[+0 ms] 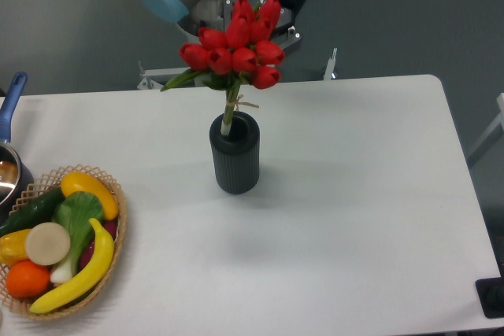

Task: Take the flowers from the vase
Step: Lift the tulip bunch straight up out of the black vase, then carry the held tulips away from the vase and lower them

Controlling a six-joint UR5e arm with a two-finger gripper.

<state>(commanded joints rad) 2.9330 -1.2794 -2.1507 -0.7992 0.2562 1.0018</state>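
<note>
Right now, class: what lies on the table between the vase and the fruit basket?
Nothing: in the fixed camera view, bare white table separates the vase from the fruit basket.

Looks like a robotics lab, not a home: bare white table [354,194] against a plain grey wall [409,13], arm base [206,5] bolted behind it, staged props like a fruit basket [59,241] and pot [9,155].

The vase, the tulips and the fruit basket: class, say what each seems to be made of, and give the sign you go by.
The vase: dark grey, matte, evenly ribbed; probably moulded plastic, possibly ceramic.
The tulips: identical, evenly coloured red buds with a pale stem bundle tied together; likely artificial, plastic or fabric.
The fruit basket: tan open lattice rim; woven wicker or rattan.
</note>
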